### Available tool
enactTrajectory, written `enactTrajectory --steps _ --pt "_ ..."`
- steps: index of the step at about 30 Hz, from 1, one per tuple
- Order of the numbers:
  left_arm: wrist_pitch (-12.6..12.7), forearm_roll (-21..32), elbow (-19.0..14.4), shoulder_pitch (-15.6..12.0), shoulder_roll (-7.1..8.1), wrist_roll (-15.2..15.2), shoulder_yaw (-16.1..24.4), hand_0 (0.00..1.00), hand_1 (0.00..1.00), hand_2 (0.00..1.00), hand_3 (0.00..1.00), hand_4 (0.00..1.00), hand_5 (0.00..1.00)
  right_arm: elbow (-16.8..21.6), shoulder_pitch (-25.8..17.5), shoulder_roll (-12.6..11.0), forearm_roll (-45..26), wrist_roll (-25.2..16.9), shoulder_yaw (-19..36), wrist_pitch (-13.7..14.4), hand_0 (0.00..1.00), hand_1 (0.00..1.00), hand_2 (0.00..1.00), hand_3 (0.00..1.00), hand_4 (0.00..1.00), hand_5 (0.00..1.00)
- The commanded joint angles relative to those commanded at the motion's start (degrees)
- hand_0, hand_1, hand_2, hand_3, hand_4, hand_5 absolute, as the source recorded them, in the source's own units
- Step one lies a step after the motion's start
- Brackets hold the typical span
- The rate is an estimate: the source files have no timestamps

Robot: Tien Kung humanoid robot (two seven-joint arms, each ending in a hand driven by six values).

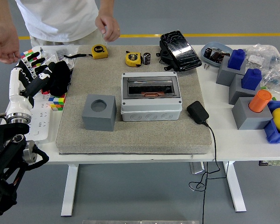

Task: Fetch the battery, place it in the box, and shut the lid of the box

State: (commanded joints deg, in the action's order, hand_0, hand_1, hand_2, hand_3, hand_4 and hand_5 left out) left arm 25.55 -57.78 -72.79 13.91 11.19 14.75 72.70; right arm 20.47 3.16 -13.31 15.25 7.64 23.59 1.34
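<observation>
Left hand (35, 74) is held at table's left edge, fingers spread apart, nothing gripped; it's poised above a colour cube (57, 101) w/o visible contact. Right hand isn't seen. Battery (147, 58) is stood on mat (130, 135) beside a yellow tape measure (133, 59), behind box (150, 96), whose lid is seen closed.

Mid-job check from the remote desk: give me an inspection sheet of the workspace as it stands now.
Surface: white table with grey mat.
Job's things: battery upright at mat's far edge; box mid-mat, lid closed.
Clutter: two tape measures, grey block, blue and grey blocks at right.
Grippers: left hand at table's left edge, open; right not in view.
Cables: adapter lead hangs over near edge.
Surroundings: person's hand above far edge.
</observation>
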Motion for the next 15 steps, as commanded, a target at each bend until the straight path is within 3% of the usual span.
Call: enactTrajectory --steps 5,6,11,12,15 --pt "-0.34 0.19 -0.14 -0.03 -0.04 -0.39 0.06 0.901 0.699 0.711 0.740 0.933 0.268 -0.02 -0.01 -0.01 -0.02 0.00 -0.02 0.00 0.676 0.722 0.716 0.692 0.998 0.697" --pt "-0.33 0.22 -0.16 -0.03 -0.04 -0.40 0.05 0.535 0.608 0.706 0.741 0.938 0.269 -0.02 -0.01 -0.01 -0.02 0.00 -0.01 0.00 0.676 0.722 0.716 0.691 0.998 0.697" --pt "0.24 -0.13 -0.17 0.06 -0.08 -0.51 -0.02 0.535 0.608 0.706 0.741 0.938 0.269 -0.04 -0.05 0.00 -0.05 0.01 -0.03 0.00 0.676 0.722 0.716 0.691 0.998 0.697" --pt "0.37 -0.16 -0.16 0.06 -0.09 -0.47 -0.02 0.164 0.446 0.697 0.733 0.946 0.276 -0.05 -0.05 0.00 -0.06 0.00 -0.04 0.01 0.675 0.722 0.716 0.691 0.998 0.697" --pt "0.60 -0.24 -0.15 0.03 -0.12 -0.42 0.01 0.164 0.446 0.697 0.733 0.946 0.276 -0.01 -0.03 -0.02 -0.02 -0.01 -0.02 0.01 0.675 0.722 0.716 0.691 0.998 0.697"
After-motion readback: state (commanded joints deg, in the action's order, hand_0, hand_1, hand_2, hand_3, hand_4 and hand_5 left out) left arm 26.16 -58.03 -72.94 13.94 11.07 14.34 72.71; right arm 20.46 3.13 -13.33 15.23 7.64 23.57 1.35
